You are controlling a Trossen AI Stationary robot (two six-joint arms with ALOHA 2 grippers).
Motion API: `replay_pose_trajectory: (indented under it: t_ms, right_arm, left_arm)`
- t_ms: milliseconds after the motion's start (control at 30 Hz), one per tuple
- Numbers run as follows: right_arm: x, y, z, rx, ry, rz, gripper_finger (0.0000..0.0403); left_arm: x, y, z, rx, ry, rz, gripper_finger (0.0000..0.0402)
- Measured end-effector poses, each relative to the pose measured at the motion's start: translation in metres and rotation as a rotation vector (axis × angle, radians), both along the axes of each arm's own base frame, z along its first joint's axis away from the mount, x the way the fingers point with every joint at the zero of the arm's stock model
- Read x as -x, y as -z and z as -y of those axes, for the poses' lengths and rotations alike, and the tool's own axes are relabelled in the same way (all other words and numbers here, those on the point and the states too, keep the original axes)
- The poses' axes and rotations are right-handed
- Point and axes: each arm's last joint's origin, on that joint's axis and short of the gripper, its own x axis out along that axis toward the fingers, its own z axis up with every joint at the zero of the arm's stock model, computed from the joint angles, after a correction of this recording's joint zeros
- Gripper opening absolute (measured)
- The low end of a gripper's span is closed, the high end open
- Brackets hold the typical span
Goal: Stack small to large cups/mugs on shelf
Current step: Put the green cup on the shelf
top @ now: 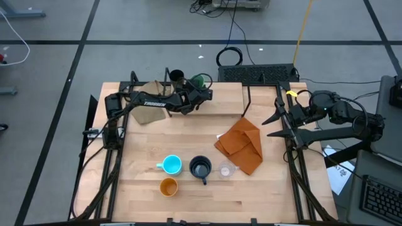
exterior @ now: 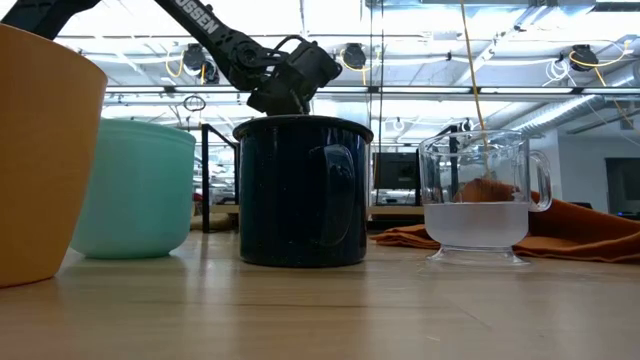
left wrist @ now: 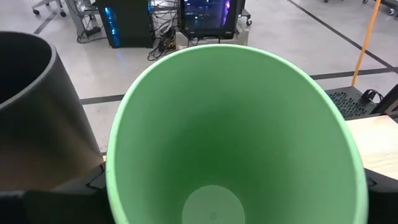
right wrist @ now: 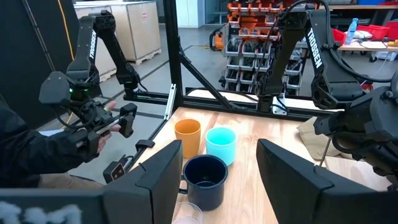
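On the shelf (top: 220, 103) at the table's far edge, the green cup (top: 202, 80) is seen upright beside the dark brown cup (top: 176, 76). Near the front — light blue mug (top: 171, 165), navy mug (top: 200, 167), clear cup (top: 225, 169) are lined up, orange cup (top: 168, 186) just before them.

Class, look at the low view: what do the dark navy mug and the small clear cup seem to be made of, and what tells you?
Dark navy mug: probably enamelled metal or glazed ceramic; opaque, glossy, with a faint speckle and soft reflections. Small clear cup: glass or clear plastic; you see through it, its rim catches highlights, and its lower part looks frosted.
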Motion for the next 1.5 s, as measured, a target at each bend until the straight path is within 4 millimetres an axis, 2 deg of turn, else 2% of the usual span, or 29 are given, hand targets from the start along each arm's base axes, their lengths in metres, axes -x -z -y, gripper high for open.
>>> replay_pose_trajectory:
  t_ms: [233, 533, 833, 1133, 1500]
  right_arm:
    - [0.000, 0.000, 0.000, 0.000, 0.000, 0.004, 0.0199]
    - [0.000, 0.000, 0.000, 0.001, 0.000, 0.004, 0.0199]
    - [0.000, 0.000, 0.000, 0.001, 0.000, 0.003, 0.0199]
    - [0.000, 0.000, 0.000, 0.000, -0.002, -0.001, 0.0199]
    - [0.000, 0.000, 0.000, 0.010, -0.004, 0.006, 0.0199]
  left_arm:
    - [0.001, 0.001, -0.001, 0.001, -0.001, -0.016, 0.0337]
    - [0.001, 0.001, -0.001, 0.004, -0.003, -0.018, 0.0391]
    - [0.002, 0.000, -0.002, 0.015, -0.010, 0.000, 0.0396]
    - [0.010, -0.020, -0.003, 0.037, 0.010, 0.039, 0.0399]
    - [0.012, -0.019, -0.002, 0.040, 0.009, 0.005, 0.0400]
